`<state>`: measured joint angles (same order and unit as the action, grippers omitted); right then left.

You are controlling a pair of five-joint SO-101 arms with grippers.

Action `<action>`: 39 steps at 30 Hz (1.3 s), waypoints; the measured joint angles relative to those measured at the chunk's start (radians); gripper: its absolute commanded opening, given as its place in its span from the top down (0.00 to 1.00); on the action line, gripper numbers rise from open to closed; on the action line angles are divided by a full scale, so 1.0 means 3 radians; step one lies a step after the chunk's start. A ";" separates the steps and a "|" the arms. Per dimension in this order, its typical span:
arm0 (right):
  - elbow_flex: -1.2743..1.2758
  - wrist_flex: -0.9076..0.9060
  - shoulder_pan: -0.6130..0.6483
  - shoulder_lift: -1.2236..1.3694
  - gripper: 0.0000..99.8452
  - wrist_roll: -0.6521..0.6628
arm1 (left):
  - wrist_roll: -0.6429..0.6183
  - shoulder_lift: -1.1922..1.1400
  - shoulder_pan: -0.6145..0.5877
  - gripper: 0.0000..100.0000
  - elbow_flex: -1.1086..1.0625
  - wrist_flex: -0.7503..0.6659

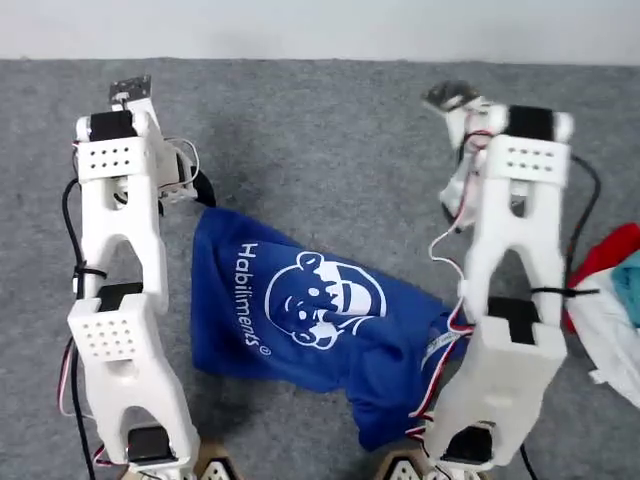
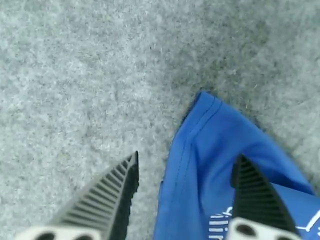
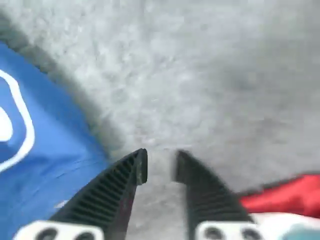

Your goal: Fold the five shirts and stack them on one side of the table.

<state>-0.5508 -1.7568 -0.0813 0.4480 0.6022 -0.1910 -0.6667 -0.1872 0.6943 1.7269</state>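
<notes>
A shirt (image 1: 320,310) lies spread on the table (image 1: 330,130) between the left arm (image 1: 120,250) and the right arm (image 1: 510,280). The left gripper (image 2: 188,157) is over the shirt's far left corner, one finger above cloth and the other above bare table. The right gripper (image 3: 161,154) is above bare table, between the shirt and a pile of clothes (image 1: 615,300) at the table's right edge.

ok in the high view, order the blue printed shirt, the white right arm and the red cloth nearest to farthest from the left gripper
1. blue printed shirt, its corner at the left gripper
2. white right arm, across the shirt, on the right
3. red cloth, at the view's right edge, beyond that arm
</notes>
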 measured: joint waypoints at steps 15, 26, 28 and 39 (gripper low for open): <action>0.1601 0.0015 0.0762 0.0036 0.86 -0.0240 | 0.0000 0.0000 0.0010 0.71 0.0000 0.0000; 0.1560 0.0036 0.0716 0.0373 0.99 -0.0164 | 0.0000 0.0000 0.0020 0.71 -0.0322 0.0000; 0.1391 0.0036 0.0573 0.0373 0.99 -0.0169 | 0.0000 0.0000 0.0020 0.71 -0.0322 0.0000; -0.0419 0.0041 -0.0077 0.0230 0.99 -0.0148 | 0.0000 0.0000 0.0020 0.71 -0.0343 0.0000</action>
<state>-0.6767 -1.7446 -0.1043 0.5171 0.5577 -0.1910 -0.6667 -0.1811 0.5915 1.7269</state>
